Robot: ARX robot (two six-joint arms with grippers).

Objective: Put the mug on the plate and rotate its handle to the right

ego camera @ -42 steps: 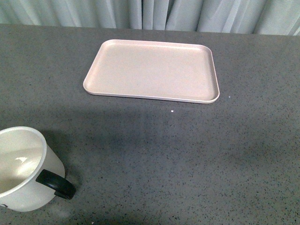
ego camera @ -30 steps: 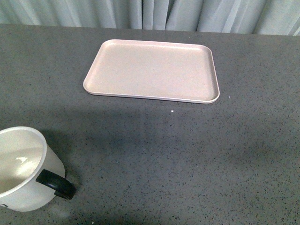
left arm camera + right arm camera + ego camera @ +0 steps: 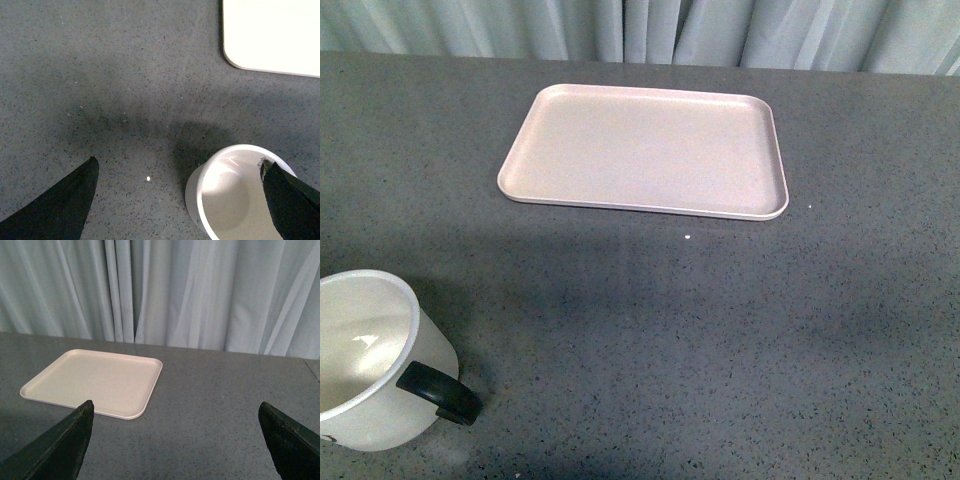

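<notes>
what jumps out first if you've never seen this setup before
The pale pink plate catches the eye first, lying bare toward the far side of the grey speckled table. Next is the white mug at the near left edge of the front view, upright, with its black handle pointing right and toward the robot. The left end effector hangs open above the mug.

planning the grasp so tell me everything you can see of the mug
The mug is white and round with a thin pale rim, seemingly glazed, standing upright and empty on the grey speckled table at the robot's near left, partly cut off in the front view. Its glossy black handle points right and toward the robot. It sits well apart from the plate. The open left gripper hangs above it; contact with the rim cannot be told.
</notes>
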